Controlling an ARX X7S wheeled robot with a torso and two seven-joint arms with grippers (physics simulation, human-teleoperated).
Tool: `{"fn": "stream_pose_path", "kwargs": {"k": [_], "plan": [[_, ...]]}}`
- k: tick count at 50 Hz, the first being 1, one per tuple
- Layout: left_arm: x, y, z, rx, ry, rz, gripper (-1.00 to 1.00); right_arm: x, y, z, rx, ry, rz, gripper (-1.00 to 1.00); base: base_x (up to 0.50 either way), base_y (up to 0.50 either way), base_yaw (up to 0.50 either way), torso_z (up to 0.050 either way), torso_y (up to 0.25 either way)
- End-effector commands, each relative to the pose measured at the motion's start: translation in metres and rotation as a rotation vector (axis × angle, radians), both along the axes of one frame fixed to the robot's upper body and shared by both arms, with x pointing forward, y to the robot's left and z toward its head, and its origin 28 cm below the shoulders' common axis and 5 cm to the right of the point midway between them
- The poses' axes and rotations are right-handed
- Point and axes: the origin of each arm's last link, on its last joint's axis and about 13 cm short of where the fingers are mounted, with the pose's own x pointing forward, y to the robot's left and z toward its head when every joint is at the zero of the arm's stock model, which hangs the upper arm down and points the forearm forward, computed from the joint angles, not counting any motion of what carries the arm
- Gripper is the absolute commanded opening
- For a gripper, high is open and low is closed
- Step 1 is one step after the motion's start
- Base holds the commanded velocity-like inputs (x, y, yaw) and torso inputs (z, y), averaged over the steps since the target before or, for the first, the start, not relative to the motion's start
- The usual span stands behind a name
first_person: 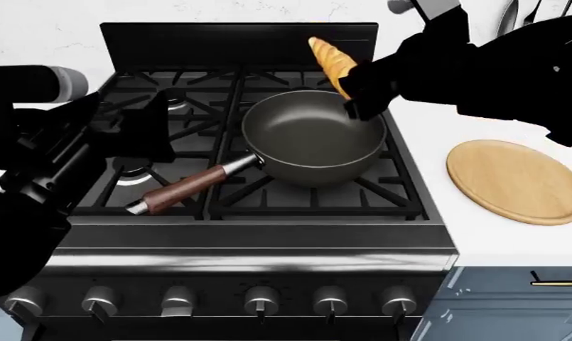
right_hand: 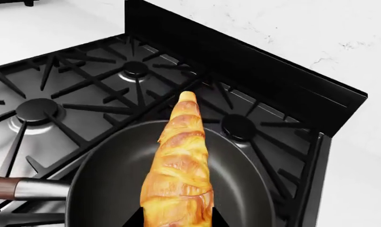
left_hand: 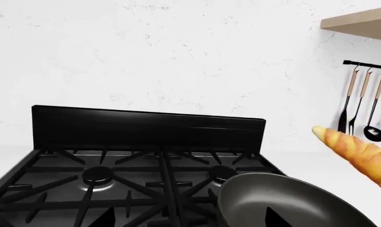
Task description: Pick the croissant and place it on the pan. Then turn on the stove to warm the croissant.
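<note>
My right claw [first_person: 354, 99] grips the croissant [first_person: 330, 61] above the pan [first_person: 314, 138] on the stove [first_person: 257, 234]. My left claw [first_person: 158, 128] hovers nearby; I cannot tell its opening.

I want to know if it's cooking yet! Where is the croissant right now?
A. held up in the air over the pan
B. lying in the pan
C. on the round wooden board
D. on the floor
A: the right gripper holds the croissant above the pan, not touching it.
</note>
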Motion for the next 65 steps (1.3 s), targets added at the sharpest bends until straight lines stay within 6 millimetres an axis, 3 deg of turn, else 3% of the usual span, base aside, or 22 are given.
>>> {"fn": "stream_pose_path", "kwargs": {"k": [1, 14, 31, 65], "plan": [[-0.001, 0.001, -0.002, -0.008, 0.002, -0.003, 1.0, 0.01, 0.001, 0.005, 0.008, 0.075, -0.002, -1.0, 0.0, 0.0, 0.0, 0.0, 0.0], [0.0, -0.001, -0.003, -0.009, 0.005, -0.004, 1.0, 0.017, 0.0, -0.007, -0.018, 0.157, 0.025, -1.0, 0.0, 0.0, 0.0, 0.0, 0.0], [-0.003, 0.002, -0.004, -0.013, 0.006, 0.009, 1.0, 0.034, 0.004, -0.011, -0.037, 0.147, 0.021, -1.0, 0.0, 0.0, 0.0, 0.0, 0.0], [-0.008, 0.005, -0.004, -0.03, 0.0, 0.018, 1.0, 0.049, 0.014, -0.033, -0.076, 0.178, 0.047, -1.0, 0.0, 0.0, 0.0, 0.0, 0.0]]}}
